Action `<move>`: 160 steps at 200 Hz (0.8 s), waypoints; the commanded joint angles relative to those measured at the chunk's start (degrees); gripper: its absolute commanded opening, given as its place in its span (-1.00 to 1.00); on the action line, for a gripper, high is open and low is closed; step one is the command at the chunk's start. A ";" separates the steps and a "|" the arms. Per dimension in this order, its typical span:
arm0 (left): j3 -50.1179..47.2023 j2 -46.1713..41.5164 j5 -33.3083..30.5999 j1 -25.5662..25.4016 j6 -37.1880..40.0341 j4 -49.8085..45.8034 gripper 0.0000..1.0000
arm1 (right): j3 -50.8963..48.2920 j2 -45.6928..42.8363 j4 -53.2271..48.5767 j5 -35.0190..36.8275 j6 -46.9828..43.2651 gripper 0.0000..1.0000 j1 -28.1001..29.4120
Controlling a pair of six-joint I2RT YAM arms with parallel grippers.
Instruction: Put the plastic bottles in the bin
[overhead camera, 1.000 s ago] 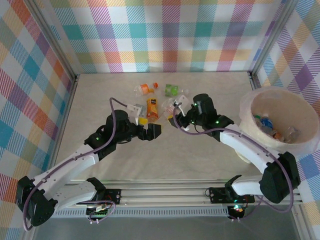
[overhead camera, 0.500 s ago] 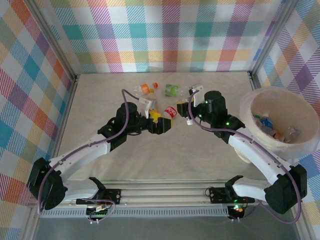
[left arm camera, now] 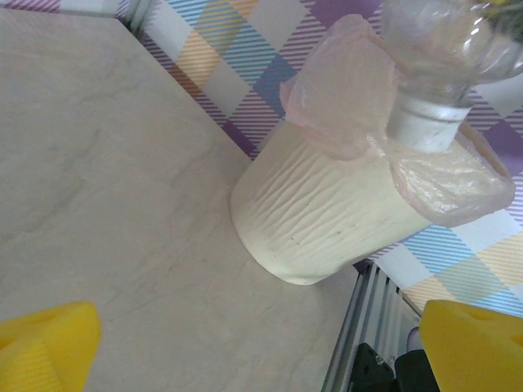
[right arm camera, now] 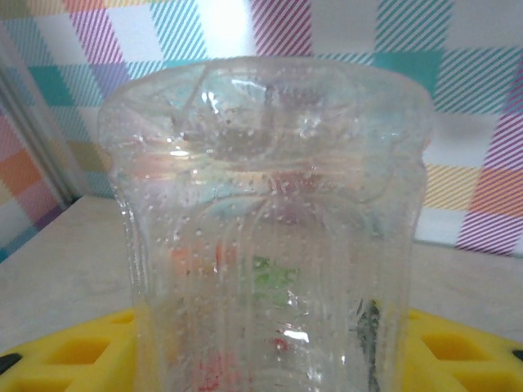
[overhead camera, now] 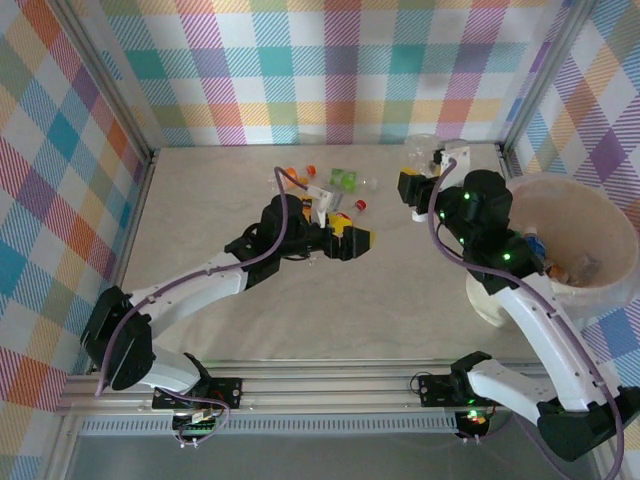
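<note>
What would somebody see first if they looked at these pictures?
Probably the clear bottle gripped in the right pincer, held up near the big cream bin at the right of the table. Then the few colourful bottles on the table's far side, with the open left pincer close by them.

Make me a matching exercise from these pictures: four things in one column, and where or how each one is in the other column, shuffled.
Things:
1. left gripper
2. right gripper
3. bin
4. green-labelled bottle

States:
A. lying on the far side of the table
B. open, over the table
C. shut on a clear bottle
D. standing at the table's right side

Pairs: 1-B, 2-C, 3-D, 4-A
</note>
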 commanded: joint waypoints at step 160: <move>10.07 10.11 -6.67 -1.86 -4.23 -3.61 1.00 | 5.91 -5.08 -22.75 13.46 -9.75 0.27 -37.28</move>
